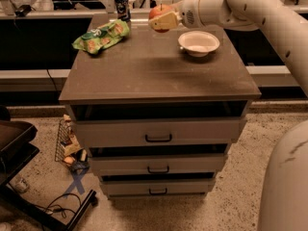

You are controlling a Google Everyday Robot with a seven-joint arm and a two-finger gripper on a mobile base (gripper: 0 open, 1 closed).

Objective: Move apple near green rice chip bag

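The orange-red apple is held in my gripper, lifted above the back middle of the cabinet top. The cream fingers are closed around it. The white arm reaches in from the upper right. The green rice chip bag lies wrinkled at the back left of the top, to the left of the apple and a little nearer the front.
An empty white bowl stands at the back right of the brown cabinet top. A dark blue drink can stands behind the bag. Drawers lie below. A small basket of items sits on the floor at the left.
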